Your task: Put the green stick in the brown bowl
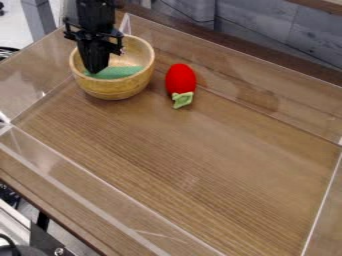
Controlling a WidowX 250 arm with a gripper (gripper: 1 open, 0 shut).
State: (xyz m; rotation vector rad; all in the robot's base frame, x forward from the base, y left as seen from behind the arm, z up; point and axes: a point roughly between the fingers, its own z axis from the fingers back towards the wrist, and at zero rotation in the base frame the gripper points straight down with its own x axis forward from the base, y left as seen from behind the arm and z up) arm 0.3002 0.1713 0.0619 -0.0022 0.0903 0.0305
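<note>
Over on the far left, see the round light-brown bowl with a thick rim [112, 92], resting flat on the brown wooden table [201, 175], open side up, ready to take small things. Look at the left part of the bowl next, and find the black robot claw [94, 65], reaching down from the far side, tips low and pointing into the bowl. Closed up now, by the look of things, with hardly any room between the tips. Cannot tell for sure whether pinching the end of the stick or just touching. Reaching in from above makes good sense, to get past the thick rim without a bump. Just to the right of the tips, spot the small bright green flat-sided stick [123, 72], lying inside the bowl, right where wanted. Held in by the round wall, so not likely to roll away. Looks like a job still under way, with going lower into the bowl to do next. Best to go slow, so as not to drag the stick out or tip the bowl. To the right of the bowl, just beside and not inside, notice the red toy strawberry with a green leaf [182, 79], leaf end toward the near side. Not needed for this job, so best left alone.
</note>
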